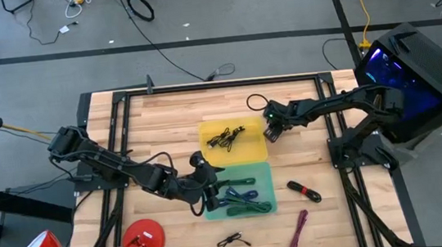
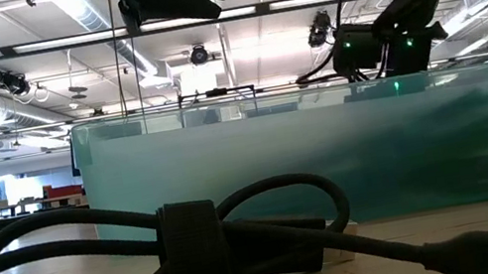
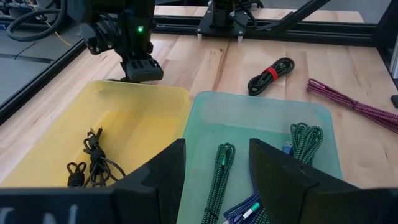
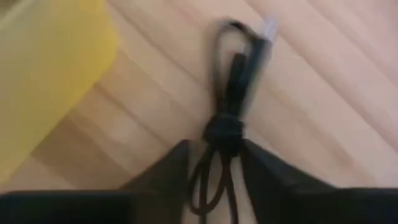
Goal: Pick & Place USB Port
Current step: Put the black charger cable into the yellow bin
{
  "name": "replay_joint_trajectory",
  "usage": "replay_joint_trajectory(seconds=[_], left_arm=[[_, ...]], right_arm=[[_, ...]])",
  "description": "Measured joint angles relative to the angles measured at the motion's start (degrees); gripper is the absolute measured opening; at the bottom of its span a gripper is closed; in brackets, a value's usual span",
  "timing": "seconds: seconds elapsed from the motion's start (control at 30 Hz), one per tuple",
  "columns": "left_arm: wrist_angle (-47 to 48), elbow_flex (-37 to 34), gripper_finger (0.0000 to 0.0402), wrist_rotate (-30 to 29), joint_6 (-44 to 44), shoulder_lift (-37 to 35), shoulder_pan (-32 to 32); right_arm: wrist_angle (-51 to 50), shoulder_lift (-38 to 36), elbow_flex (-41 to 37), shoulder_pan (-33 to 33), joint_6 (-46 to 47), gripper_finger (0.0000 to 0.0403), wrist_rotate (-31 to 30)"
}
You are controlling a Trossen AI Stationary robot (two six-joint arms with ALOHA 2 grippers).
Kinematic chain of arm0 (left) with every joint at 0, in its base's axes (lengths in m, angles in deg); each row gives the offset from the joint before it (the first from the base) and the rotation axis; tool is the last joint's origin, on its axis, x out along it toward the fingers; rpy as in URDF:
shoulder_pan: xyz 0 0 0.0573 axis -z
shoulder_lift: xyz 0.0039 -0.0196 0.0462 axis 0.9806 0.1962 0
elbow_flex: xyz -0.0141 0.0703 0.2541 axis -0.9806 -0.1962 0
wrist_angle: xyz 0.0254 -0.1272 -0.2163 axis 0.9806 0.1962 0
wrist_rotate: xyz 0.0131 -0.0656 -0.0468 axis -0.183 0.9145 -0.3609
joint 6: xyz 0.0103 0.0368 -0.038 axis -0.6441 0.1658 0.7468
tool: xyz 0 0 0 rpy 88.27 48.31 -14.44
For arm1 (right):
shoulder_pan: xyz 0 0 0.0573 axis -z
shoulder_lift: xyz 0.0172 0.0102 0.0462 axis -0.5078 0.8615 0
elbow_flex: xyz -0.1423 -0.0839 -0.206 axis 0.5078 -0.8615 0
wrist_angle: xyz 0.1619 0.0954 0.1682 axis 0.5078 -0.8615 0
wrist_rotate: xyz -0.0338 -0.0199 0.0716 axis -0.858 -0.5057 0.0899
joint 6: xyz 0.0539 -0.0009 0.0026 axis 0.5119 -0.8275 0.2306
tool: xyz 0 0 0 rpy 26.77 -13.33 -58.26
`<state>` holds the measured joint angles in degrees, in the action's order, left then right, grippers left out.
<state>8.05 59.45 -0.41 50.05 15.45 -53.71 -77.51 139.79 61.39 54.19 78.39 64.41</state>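
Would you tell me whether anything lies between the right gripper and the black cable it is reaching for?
Nothing visible does: the right gripper already straddles the bundled black cable on bare wood, beside the yellow bin.

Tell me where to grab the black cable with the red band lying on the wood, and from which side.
Grip the black cable at its red band, probably from straight above. It lies flat as a tight coil on bare wood, and the band cinches the strands into one narrow waist that two fingers should span. Set the fingers across the bundle; the looped ends are wider and looser.
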Motion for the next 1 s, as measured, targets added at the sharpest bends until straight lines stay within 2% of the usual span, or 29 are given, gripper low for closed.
replay_joint_trajectory(seconds=[0.1,0.13,0.37,0.7,0.83,1.0], left_arm=[[-0.02,0.01,0.0181,0.00,0.00,0.00,0.02],[-0.02,0.01,0.0181,0.00,0.00,0.00,0.02],[-0.04,0.00,0.0181,0.00,0.00,0.00,0.02],[-0.02,0.01,0.0181,0.00,0.00,0.00,0.00],[0.04,-0.01,0.0181,-0.02,-0.02,0.00,0.00],[0.11,0.01,0.0181,-0.47,-0.11,0.02,-0.11]], right_arm=[[-0.24,0.00,-0.02,0.58,-0.74,0.0038,0.15],[-0.26,0.00,-0.01,0.84,-1.21,0.0021,-0.16],[-8.90,-0.62,3.34,3.12,-2.64,0.0006,-4.16],[-19.92,-9.84,14.53,2.43,-6.45,0.0002,-3.22],[-23.31,-15.53,19.37,-0.74,-6.56,0.0001,-0.05],[-22.52,-21.30,20.50,-9.92,-4.92,0.0001,3.88]])
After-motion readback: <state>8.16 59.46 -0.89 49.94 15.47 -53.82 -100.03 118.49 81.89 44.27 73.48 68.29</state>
